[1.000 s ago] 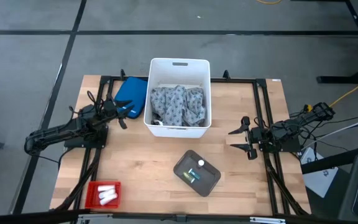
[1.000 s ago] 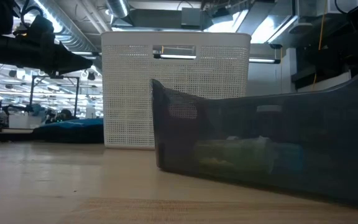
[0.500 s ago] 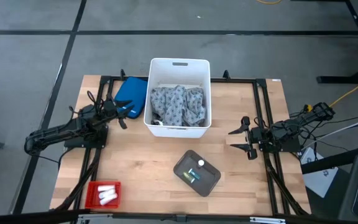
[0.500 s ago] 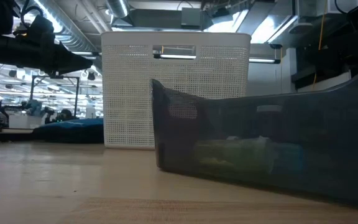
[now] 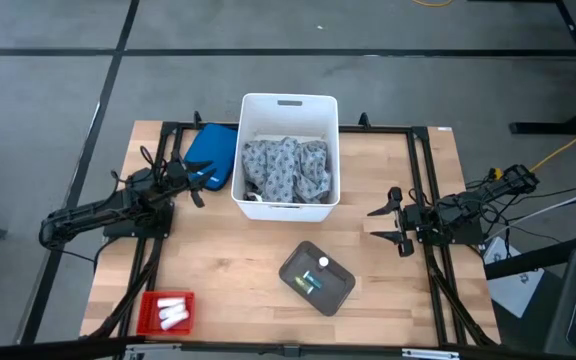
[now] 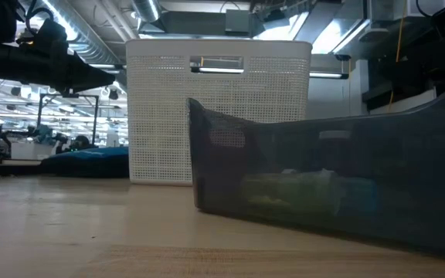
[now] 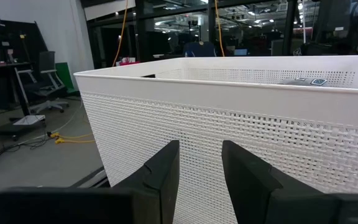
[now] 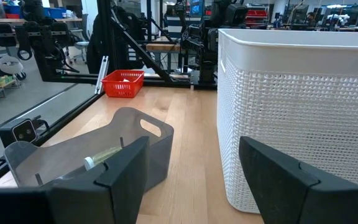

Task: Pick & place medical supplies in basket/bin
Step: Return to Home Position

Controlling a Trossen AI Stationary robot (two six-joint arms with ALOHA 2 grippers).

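Note:
The white bin stands at the table's far middle, with the grey-and-white patterned cloth lying inside it. A white roll and a green packet lie in a grey tray nearer the front. More white rolls sit in a red tray at the near left corner. My left gripper hovers mostly shut just left of the bin, facing its wall. My right gripper waits open at the right, above the table.
A blue pouch lies against the bin's left side, under the left gripper's far side. Black frame rails run along the table's edges. Bare wood lies between the bin and the two trays. The lower right of the low view is filled by the grey tray.

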